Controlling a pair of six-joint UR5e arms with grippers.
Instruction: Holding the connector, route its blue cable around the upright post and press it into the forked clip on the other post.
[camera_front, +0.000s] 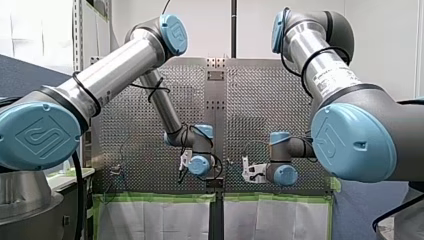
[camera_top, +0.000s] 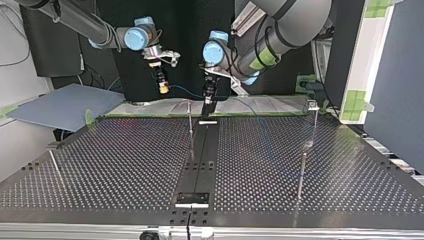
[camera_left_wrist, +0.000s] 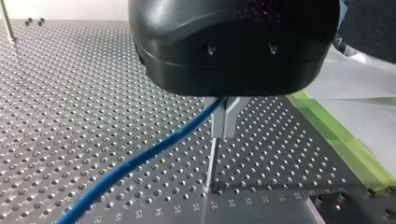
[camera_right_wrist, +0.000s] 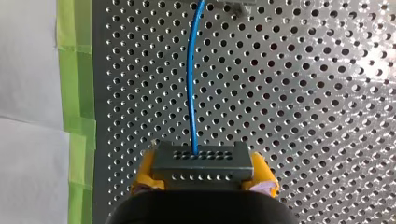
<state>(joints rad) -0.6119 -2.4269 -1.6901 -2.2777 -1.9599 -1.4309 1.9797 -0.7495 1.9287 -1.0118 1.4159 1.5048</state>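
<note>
Perforated metal table (camera_top: 125, 160), edged on the far side of the top view with green tape (camera_right_wrist: 77, 93); we list what stands on it and what we hold. Item one: connector (camera_right_wrist: 201, 163), a grey block with rows of small holes, clamped between the yellow pads (camera_right_wrist: 144, 175) of our right gripper (camera_right_wrist: 204, 176), which hangs clear above the table at the top view's left. It is held by its sides, so the cable end faces outward and can be led freely. Item two: blue cable (camera_right_wrist: 190, 84), leaving the connector's face and running in a slight bow toward our left gripper (camera_left_wrist: 225, 119). There the metal fingers are closed on it, and the rest of the cable trails down and away over the table. We judge this second hold serves to fix one point of the cable while the connector end is steered. Item three: upright post (camera_left_wrist: 211, 163), a thin rod standing beside the left gripper's fingers; we cannot tell whether the fingertips touch its top. The cable passes beside it and is not yet wrapped around it. Item four: second post (camera_top: 313, 107), at the far right of the top view, with a small head we take for the forked clip; no cable lies in it, and it stands well apart from both grippers.
</note>
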